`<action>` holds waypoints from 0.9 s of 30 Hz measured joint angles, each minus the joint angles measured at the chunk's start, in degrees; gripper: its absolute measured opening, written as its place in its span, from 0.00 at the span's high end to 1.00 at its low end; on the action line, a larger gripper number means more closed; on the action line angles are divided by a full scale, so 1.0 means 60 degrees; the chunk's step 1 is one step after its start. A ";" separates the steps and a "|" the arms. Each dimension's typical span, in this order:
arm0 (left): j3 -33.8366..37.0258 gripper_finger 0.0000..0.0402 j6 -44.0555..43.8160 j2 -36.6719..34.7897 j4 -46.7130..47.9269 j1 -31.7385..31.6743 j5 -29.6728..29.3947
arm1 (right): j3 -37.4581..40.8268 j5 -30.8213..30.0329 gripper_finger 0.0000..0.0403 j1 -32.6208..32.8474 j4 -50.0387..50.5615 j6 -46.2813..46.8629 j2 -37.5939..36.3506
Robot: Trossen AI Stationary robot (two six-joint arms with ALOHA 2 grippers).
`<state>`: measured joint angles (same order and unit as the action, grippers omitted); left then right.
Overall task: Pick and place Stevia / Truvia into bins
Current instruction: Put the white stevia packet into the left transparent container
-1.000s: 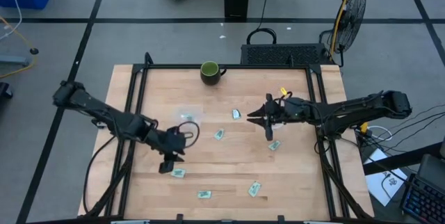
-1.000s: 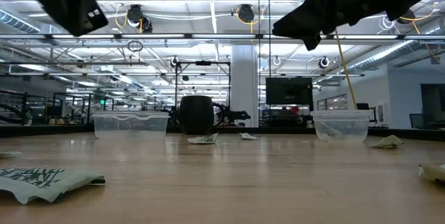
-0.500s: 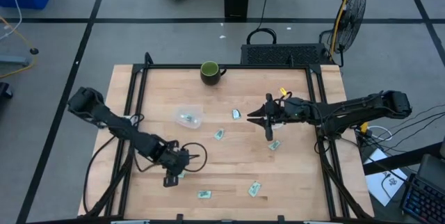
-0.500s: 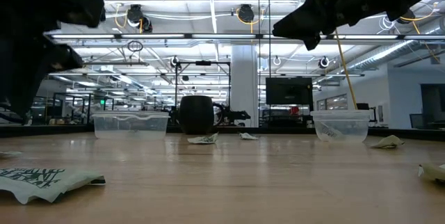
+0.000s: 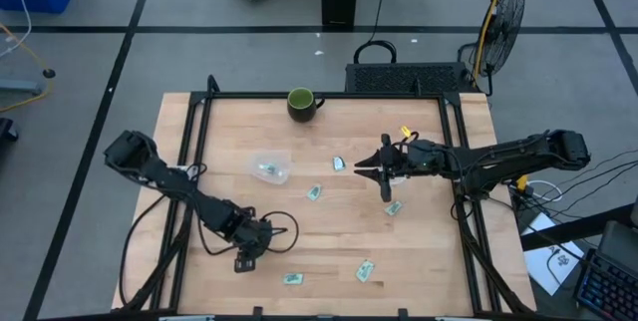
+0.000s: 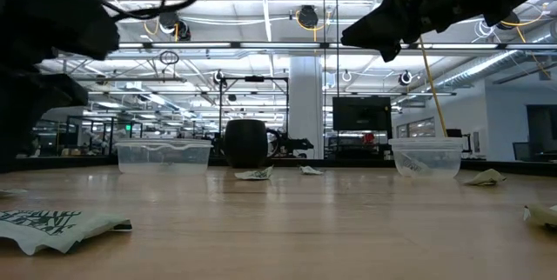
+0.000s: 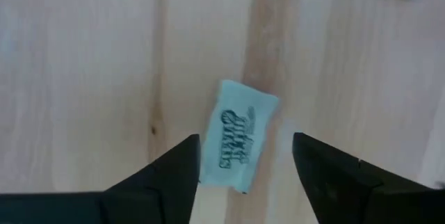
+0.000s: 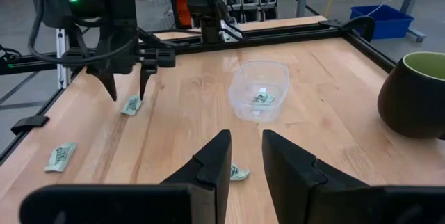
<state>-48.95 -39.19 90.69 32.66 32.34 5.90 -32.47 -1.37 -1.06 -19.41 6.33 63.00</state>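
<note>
Left gripper (image 7: pixel 245 165) low, fingers apart over a sachet (image 7: pixel 238 136) at table's seven o'clock — right gripper (image 8: pixel 243 160) hovering mid-table, fingers narrowly parted, empty.

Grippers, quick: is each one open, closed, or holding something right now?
Left gripper: open, fingers either side of a sachet lying on the table, not gripping it.
Right gripper: slightly open, holding nothing, above the table.

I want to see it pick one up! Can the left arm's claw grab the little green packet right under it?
Probably yes. The left gripper hangs just above the sachet with its fingers open on either side of it. The packet lies flat on bare table with nothing covering it, so the way down looks free.
</note>
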 joint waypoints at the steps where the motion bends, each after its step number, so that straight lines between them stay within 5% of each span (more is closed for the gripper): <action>1: 0.0000 0.39 0.0202 0.0045 -0.0006 0.0087 -0.0094 | 0.0000 0.0000 0.81 -0.0004 0.0002 0.0000 0.0000; 8: -0.0004 0.38 0.0576 0.0627 0.0037 0.0530 -0.1461 | 0.0000 0.0000 0.81 -0.0004 0.0002 0.0003 0.0000; 17: -0.0029 0.39 0.0479 0.0791 0.0012 0.0713 -0.1571 | 0.0000 0.0000 0.81 -0.0004 0.0005 -0.0018 0.0000; 27: -0.0022 0.62 0.0954 0.0795 -0.0043 0.0829 -0.1648 | 0.0000 0.0000 0.81 -0.0004 0.0002 -0.0022 0.0000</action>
<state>-49.08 -33.46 95.46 32.40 37.32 -3.99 -32.47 -1.37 -1.08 -19.40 6.20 63.00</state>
